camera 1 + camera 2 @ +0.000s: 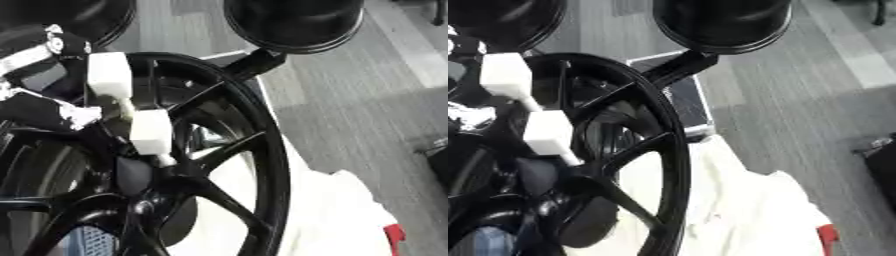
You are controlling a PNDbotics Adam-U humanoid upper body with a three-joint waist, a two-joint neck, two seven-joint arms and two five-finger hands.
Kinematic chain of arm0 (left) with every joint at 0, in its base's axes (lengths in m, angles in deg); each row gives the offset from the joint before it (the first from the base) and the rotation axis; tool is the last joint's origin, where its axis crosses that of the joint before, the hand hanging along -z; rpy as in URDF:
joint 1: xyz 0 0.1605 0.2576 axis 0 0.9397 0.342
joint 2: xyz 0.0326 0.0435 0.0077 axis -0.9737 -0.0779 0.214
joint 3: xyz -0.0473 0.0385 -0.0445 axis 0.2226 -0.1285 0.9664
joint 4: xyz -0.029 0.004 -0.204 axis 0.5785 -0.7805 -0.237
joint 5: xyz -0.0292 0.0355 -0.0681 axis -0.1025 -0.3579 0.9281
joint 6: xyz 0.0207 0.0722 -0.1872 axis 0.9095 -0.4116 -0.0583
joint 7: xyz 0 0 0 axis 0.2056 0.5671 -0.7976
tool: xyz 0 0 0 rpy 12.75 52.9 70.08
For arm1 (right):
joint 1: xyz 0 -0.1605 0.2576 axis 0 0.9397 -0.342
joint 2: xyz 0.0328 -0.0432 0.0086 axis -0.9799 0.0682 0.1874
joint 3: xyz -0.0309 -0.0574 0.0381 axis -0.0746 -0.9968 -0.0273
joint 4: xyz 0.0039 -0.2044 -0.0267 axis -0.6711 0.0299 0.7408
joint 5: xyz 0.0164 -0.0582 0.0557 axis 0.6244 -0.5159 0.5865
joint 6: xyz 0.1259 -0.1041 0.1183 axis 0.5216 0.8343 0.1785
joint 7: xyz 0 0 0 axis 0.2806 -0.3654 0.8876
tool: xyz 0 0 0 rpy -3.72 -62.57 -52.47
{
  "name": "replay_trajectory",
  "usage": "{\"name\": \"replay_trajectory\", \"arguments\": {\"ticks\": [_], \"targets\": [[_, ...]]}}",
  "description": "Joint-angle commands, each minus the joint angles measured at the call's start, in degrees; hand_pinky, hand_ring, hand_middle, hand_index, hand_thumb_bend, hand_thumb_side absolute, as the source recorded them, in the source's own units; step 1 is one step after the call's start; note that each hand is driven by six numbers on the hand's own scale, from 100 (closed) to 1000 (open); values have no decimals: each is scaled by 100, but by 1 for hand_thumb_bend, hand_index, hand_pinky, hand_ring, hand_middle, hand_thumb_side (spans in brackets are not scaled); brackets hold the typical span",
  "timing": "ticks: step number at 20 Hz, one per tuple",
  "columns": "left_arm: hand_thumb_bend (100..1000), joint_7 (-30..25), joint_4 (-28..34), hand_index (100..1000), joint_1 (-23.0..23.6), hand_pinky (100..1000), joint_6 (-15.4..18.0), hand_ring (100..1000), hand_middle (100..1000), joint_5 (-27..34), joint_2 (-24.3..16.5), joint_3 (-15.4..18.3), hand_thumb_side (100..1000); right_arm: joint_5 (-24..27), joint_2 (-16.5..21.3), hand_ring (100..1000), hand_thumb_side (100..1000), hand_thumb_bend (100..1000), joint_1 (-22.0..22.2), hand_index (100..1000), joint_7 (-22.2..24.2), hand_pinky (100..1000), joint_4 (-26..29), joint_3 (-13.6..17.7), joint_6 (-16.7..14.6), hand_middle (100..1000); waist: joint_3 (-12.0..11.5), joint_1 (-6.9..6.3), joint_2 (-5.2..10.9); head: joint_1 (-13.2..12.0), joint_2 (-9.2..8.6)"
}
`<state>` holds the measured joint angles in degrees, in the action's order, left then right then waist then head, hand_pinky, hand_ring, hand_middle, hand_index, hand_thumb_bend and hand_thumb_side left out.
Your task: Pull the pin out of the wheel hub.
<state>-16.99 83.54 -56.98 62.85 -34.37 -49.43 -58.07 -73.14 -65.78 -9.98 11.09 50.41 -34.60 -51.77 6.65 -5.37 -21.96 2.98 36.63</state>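
A black spoked wheel (262, 165) lies tilted on a white cloth, and its hub (156, 200) is at the lower left. Two white pins with blocky heads, the upper (109, 75) and the lower (150, 131), run down on thin stems toward the hub. The lower stem (164, 160) ends among the spokes just above the hub. My left hand (48, 112), black with silver joints, comes in from the upper left. Its fingers curl round the upper white block. My right hand shows in neither view.
Two other black wheel rims show at the top, and a black bar (255, 64) runs from the right one down behind the spoked wheel. The white cloth (745, 210) spreads to the right of the wheel, with a red patch (826, 237) at its edge. Grey floor (798, 110) lies beyond.
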Motion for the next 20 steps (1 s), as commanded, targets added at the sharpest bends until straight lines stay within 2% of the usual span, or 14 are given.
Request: {"name": "replay_trajectory", "arguments": {"ticks": [1, 7, 10, 14, 20], "targets": [[100, 465, 109, 491, 10, 594, -34, 445, 204, 389, -170, 405, 301, -5, 63, 586, 595, 100, -6, 689, -9, 770, 103, 71, 3, 516, -19, 49, 101, 22, -63], [100, 1205, 49, 491, 202, 591, -142, 436, 195, 1041, -266, 1282, 369, -22, 43, 586, 593, 100, 37, 690, -20, 772, 103, 103, -12, 516, -98, 87, 116, 79, -37], [100, 1788, -326, 501, 443, 613, -149, 450, 203, 1288, -408, 1879, 423, -38, 46, 587, 589, 100, 66, 691, -43, 773, 103, 137, -40, 517, -161, 112, 120, 108, -7], [100, 2404, -1069, 506, 968, 619, -18, 455, 207, 1351, -609, 2616, 433, -48, 38, 587, 587, 100, 91, 691, -80, 773, 103, 187, -86, 517, -241, 153, 121, 78, 44], [100, 2640, -1757, 520, 1673, 632, 259, 465, 219, 1375, -675, 3201, 425, -36, -1, 587, 585, 100, 118, 691, -124, 773, 103, 232, -113, 517, -362, 252, 130, 57, 43]]}}
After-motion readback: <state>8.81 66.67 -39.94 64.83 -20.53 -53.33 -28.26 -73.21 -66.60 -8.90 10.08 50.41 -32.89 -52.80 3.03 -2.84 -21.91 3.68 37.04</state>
